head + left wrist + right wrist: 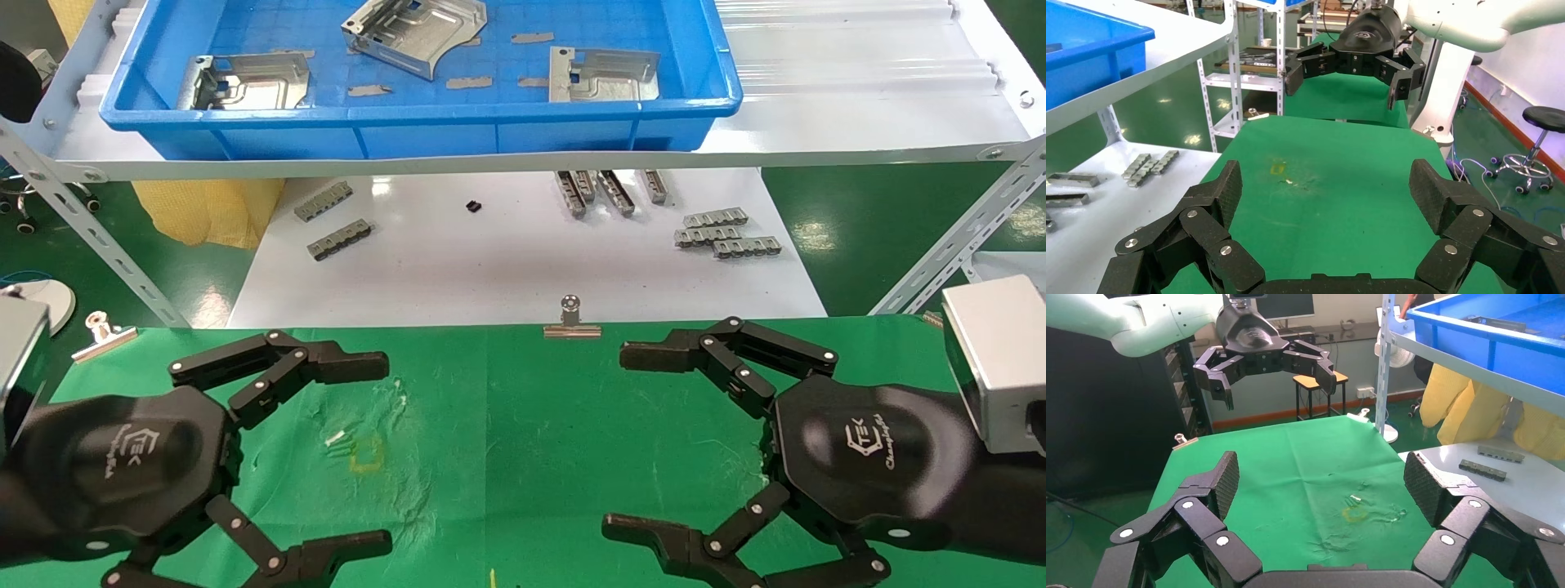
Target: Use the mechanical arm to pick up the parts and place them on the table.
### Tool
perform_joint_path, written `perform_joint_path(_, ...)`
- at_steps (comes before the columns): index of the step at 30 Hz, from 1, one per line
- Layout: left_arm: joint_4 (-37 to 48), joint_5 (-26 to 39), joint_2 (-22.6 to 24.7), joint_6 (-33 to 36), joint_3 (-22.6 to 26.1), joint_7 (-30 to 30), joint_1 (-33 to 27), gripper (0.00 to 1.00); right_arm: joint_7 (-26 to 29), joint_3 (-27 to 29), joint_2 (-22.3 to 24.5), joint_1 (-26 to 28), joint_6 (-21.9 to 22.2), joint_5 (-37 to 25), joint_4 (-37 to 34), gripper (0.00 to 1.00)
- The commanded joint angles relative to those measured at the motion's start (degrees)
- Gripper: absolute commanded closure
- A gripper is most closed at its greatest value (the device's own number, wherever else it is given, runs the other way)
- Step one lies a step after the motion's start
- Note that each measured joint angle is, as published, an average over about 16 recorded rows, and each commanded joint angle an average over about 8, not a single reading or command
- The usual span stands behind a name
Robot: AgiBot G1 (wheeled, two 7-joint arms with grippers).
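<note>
Three shiny silver parts [245, 82] [413, 33] [603, 75] lie in a blue bin [409, 118] on the raised white shelf at the back. Both mechanical arms hover well above the green table [507, 425], claws facing each other. My left gripper [384, 453] [1329, 190] is open and holds nothing. Opposite it, the right gripper [619, 441] [1321, 478] also stands wide open and empty. Each wrist view shows the other arm's claw farther off: the right gripper [1346, 86] and the left gripper [1278, 386].
Below the shelf, a glossy white board [523, 269] carries small grey notched strips [335, 220] [727, 233] [609, 192]. Binder clips [572, 322] [102, 331] pin the cloth's far edge. Slanted shelf struts [106, 245] [956, 245] stand at both sides. A yellow ring mark [366, 453] lies on the cloth.
</note>
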Motion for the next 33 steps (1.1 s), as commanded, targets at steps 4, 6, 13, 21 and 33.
perform_joint_path(4,0.00,0.00,0.00,0.00,0.00,0.00,0.00,0.00,0.00,0.00,0.00,0.00,0.00,0.00,0.00,0.87)
perform_joint_path(6,0.00,0.00,0.00,0.00,0.00,0.00,0.00,0.00,0.00,0.00,0.00,0.00,0.00,0.00,0.00,1.00)
perform_joint_path(13,0.00,0.00,0.00,0.00,0.00,0.00,0.00,0.00,0.00,0.00,0.00,0.00,0.00,0.00,0.00,1.00)
perform_joint_path(21,0.00,0.00,0.00,0.00,0.00,0.00,0.00,0.00,0.00,0.00,0.00,0.00,0.00,0.00,0.00,1.00)
perform_joint_path(33,0.00,0.00,0.00,0.00,0.00,0.00,0.00,0.00,0.00,0.00,0.00,0.00,0.00,0.00,0.00,1.00)
